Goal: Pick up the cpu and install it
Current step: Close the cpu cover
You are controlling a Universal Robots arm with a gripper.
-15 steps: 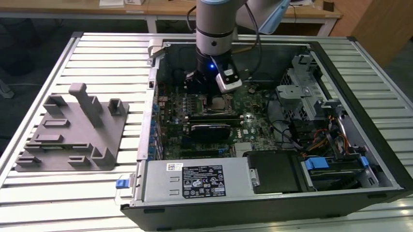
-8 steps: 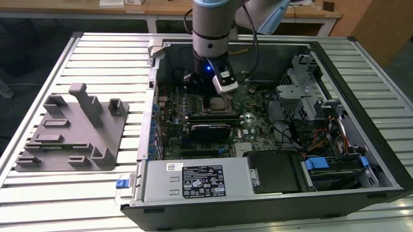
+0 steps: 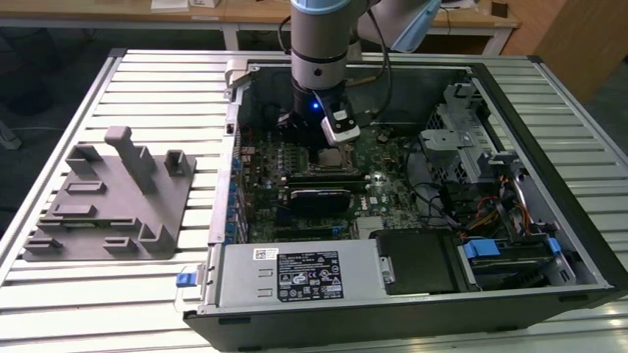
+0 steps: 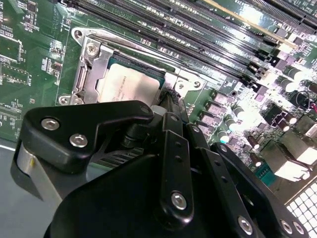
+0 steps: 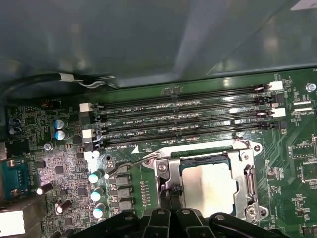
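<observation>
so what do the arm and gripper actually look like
The arm is a silver-grey tube with a pale blue joint cap, then a black wrist with a blue light, a small white box and black cables. The gripper is black angular linkage bars with silver screws.

The arm (image 3: 317,51) hangs straight down, wrist vertical. Its end effector (image 5: 168,192) points downward, its thin fingers (image 5: 174,199) drawn close together.
</observation>
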